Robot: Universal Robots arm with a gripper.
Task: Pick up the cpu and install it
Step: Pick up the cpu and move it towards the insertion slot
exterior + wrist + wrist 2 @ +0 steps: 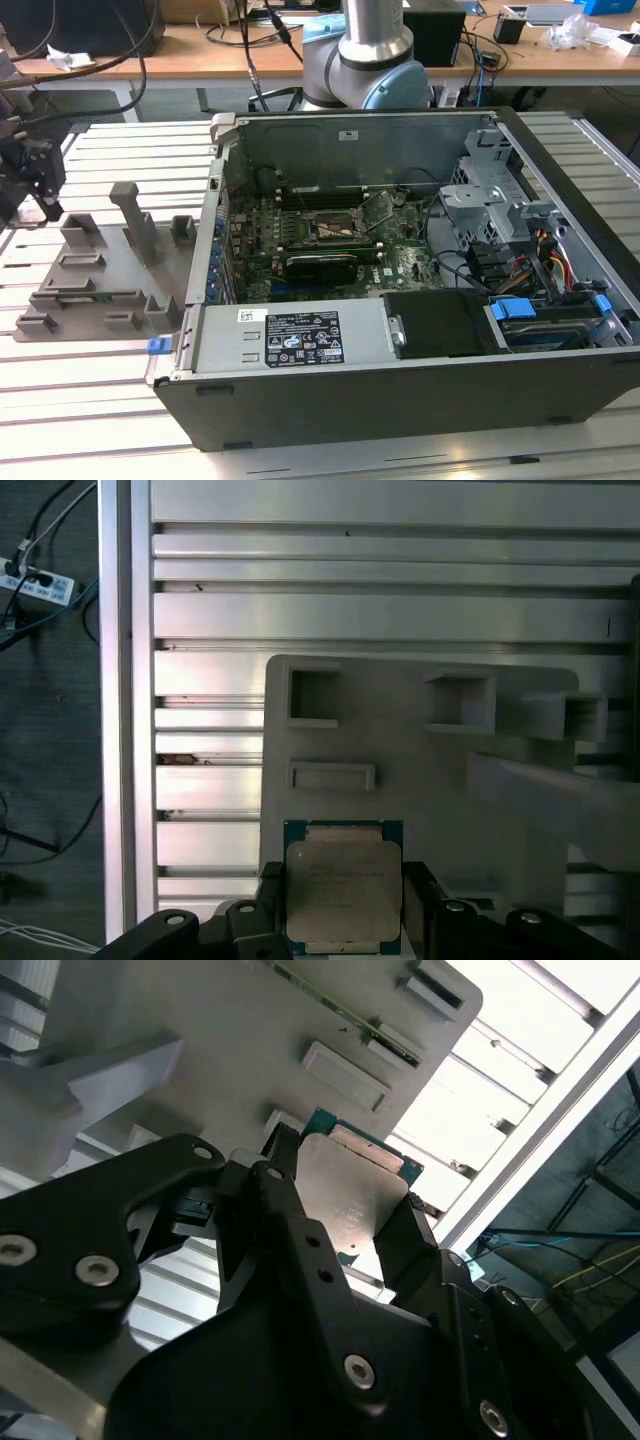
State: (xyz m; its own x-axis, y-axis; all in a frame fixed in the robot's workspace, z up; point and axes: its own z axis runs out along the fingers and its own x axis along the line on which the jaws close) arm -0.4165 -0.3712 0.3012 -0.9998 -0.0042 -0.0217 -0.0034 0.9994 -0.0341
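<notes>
Over the grey holder (100,270) on the table (80,400), at the exterior view's left, the tool (345,1195) pinches the cpu (343,885) by two opposite edges. I'd judge the pickup is made. Installation isn't done yet: the socket (338,230) inside the computer case (400,400) sits well apart.

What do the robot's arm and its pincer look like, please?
The arm is a silver-grey tube with pale blue joint caps. The pincer is matte black, with angular, plate-like fingers fastened by round silver screws.
</notes>
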